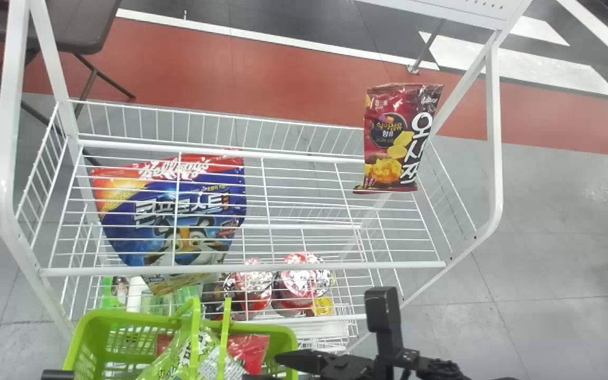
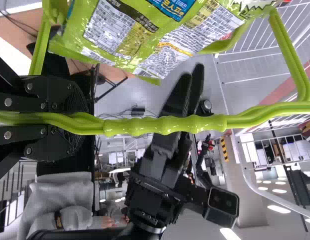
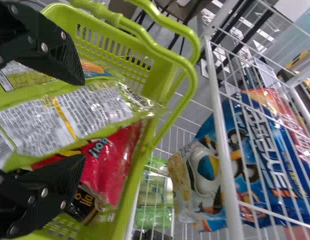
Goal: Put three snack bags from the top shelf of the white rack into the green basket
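While the left gripper (image 1: 57, 374) grips the green basket (image 1: 90, 319) by its handle (image 1: 195, 332), the right gripper (image 1: 264, 368) is over the basket, fingers wide. Inside are green (image 3: 80, 107) and red snack bags (image 3: 107, 160), perhaps more; beyond and right of it, a maroon snack bag (image 1: 396, 137) is on the rack (image 1: 240, 269).

Grey flr (image 1: 557, 253) w/ red band (image 1: 293, 79), brn tbl (image 1: 77, 29), ceiling lts (image 2: 278, 209)

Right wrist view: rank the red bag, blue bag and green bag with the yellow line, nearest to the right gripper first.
1. Green bag, on top in the basket.
2. Red bag, partly under it.
3. Blue bag, on the rack beyond the basket.
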You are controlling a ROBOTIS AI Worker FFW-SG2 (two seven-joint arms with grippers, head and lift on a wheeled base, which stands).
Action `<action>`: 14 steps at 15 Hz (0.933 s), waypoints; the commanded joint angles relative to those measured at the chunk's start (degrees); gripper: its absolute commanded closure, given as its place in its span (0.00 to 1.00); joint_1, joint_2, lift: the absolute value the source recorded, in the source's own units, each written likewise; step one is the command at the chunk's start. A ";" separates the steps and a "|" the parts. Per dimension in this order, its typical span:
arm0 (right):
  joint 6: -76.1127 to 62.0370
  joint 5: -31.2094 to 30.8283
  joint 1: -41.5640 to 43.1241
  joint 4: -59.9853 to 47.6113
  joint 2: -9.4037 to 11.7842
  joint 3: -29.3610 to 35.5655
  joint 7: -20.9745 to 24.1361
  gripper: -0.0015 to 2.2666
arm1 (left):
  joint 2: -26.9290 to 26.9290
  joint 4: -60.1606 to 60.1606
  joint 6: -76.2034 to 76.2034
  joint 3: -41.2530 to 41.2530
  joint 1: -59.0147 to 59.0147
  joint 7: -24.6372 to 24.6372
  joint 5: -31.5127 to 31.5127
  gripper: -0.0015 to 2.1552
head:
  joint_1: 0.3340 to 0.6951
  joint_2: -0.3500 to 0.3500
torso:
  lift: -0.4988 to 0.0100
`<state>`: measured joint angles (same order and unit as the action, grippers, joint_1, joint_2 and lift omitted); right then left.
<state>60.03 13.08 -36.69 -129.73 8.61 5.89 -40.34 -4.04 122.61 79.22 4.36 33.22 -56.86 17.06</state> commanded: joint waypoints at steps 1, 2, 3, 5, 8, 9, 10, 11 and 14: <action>-3.99 0.98 -2.42 -3.95 -0.44 2.37 -0.09 0.03 | 0.00 0.00 0.02 -0.14 0.00 -0.01 0.00 1.00 | 1.00 0.00 | 0.98; -12.08 0.98 -3.91 -4.74 -0.88 2.81 0.53 0.03 | 0.00 0.00 0.02 -0.14 0.00 -0.01 0.00 1.00 | 1.00 0.00 | 0.98; -20.34 1.07 -5.14 -4.83 -1.49 2.98 2.02 0.03 | 0.00 0.00 0.02 -0.06 0.00 0.08 0.00 1.00 | 1.00 0.00 | 0.98; -38.80 -0.43 -6.99 -4.30 -1.67 1.40 7.12 0.03 | 0.00 -0.18 -0.16 0.29 0.00 0.08 0.00 1.00 | 1.00 0.00 | 0.98; -61.83 -7.28 -9.62 -1.84 -1.06 -5.45 19.60 0.03 | 0.00 -0.53 -0.33 0.47 -0.09 0.08 0.00 1.00 | 1.00 0.00 | 0.98; -65.69 -8.34 -10.24 -0.87 -0.70 -7.56 24.52 0.03 | 0.00 -0.62 -0.33 0.47 -0.09 0.08 0.00 1.00 | 1.00 0.00 | 0.98; -67.80 -8.42 -10.86 -0.08 -0.53 -9.14 28.03 0.03 | 0.00 -0.71 -0.33 0.38 -0.09 -0.01 0.00 1.00 | 1.00 0.00 | 0.98; -68.51 -8.25 -11.21 0.36 -0.62 -10.02 29.70 0.03 | 0.00 -0.79 -0.68 0.38 0.00 -0.18 0.00 1.00 | 1.00 0.00 | 0.98; -68.33 -7.02 -11.73 0.88 -0.88 -10.37 30.23 0.03 | 0.00 -0.88 -1.04 0.38 0.00 -0.36 0.00 1.00 | 1.00 0.00 | 0.98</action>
<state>-8.35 5.66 -48.17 -129.06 7.93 -4.39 -10.09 -4.04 121.74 78.39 4.68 33.22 -57.20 17.05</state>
